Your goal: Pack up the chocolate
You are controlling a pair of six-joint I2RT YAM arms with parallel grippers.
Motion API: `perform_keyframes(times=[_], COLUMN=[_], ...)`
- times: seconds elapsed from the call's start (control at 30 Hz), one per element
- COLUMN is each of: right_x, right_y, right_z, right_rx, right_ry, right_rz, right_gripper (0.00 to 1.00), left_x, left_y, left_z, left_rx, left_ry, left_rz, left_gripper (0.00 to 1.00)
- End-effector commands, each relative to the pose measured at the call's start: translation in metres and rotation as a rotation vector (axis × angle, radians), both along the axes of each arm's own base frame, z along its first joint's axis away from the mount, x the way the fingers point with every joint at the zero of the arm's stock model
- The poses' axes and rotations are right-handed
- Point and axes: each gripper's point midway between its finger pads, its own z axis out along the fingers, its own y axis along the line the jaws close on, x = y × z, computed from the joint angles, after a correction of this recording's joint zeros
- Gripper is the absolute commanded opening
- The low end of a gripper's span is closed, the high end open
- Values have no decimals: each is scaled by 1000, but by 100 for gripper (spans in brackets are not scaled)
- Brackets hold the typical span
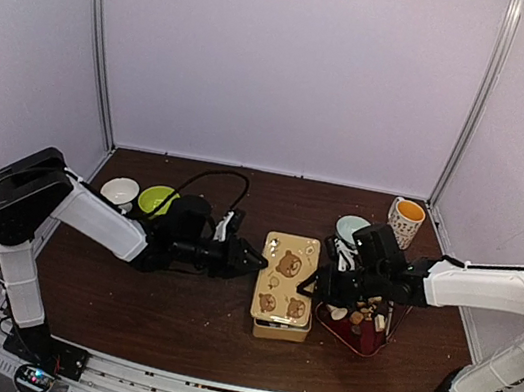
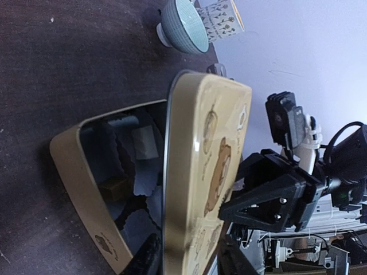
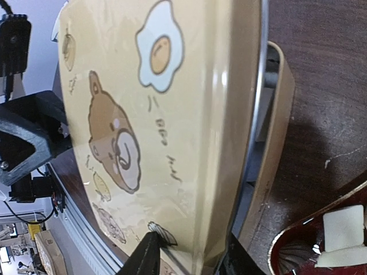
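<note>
Sitting mostly in the red dish right of the tin, the chocolate pieces were seen as a loose pile of white, tan and dark bits; one white cube was caught in the right wrist view. A few more were already in the tin base: a tan cube and a white cube, both seated in the white paper liners.

The bear-print lid was held above the tin base, tilted, with an open gap between the two on the left arm's side.

The left gripper was clamped on the lid's left edge, one finger under the rim and the other on the printed face. The right gripper was clamped on the opposite edge the same way, finger on the printed side. Each gripper was visible in the other's wrist view, across the lid.

A teal bowl and a patterned mug stood behind the tin to the right. A white bowl and a green bowl were set side by side at back left, on the dark wood table.
</note>
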Motion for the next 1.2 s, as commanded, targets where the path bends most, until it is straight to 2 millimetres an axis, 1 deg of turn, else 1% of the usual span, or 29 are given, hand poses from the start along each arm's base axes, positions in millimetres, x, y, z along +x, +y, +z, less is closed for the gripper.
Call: perform_keyframes(times=[0.0, 0.13, 0.3, 0.57, 0.6, 0.67, 0.73, 0.83, 1.03, 1.17], right_x=[4, 5, 8, 14, 14, 15, 15, 16, 16, 17], right_y=[-22, -26, -26, -11, -10, -10, -10, -10, -8, -7], right_z=[-25, -27, -22, -2, 0, 4, 7, 8, 6, 9], right_rx=[-150, -179, -179, -111, -109, -105, -104, -105, -102, -99], right_ry=[10, 3, -16, -36, -38, -46, -51, -53, -47, -53], right_rz=[-40, -43, -44, -24, -24, -22, -21, -21, -22, -20], right_gripper=[34, 38, 39, 39, 39, 41, 42, 42, 42, 42], left_x=[-18, -23, -27, -27, -27, -25, -24, -23, -16, -12], left_y=[-19, -22, -23, -21, -19, -16, -16, -18, -12, -8], left_z=[28, 28, 23, 14, 10, 5, 4, 2, -18, -24], left_rx=[-102, -103, -96, -72, -54, -23, -11, 15, 166, 236], left_ry=[-50, -44, -32, -17, -11, -8, -2, 2, -2, -16], left_rz=[-80, -87, -88, -80, -74, -59, -55, -58, -47, -40], left_gripper=[33, 33, 33, 33, 33, 36, 40, 40, 41, 40])
